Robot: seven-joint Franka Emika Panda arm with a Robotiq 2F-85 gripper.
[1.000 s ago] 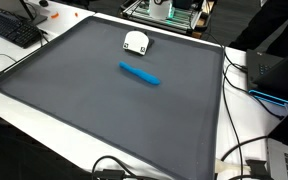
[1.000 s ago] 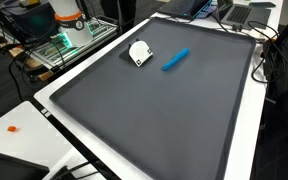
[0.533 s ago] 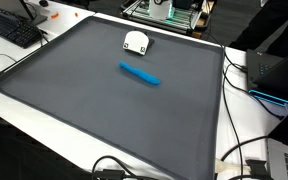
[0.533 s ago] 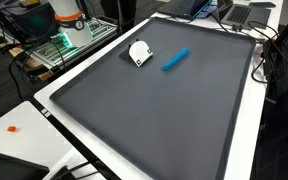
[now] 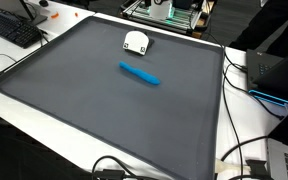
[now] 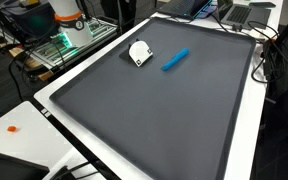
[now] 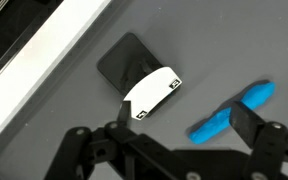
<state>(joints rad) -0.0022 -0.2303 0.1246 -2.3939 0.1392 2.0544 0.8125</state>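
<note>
Overhead, the jaws hang wide and empty above the white device (image 7: 152, 92); the blue stick (image 7: 232, 111) lies at its 3 o'clock.

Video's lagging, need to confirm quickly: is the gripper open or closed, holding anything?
Gripper: open, holding nothing, above the white object and blue marker.

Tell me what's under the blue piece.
Only the dark grey mat shows around the blue piece, lying flat on it. The patch directly beneath is covered.
</note>
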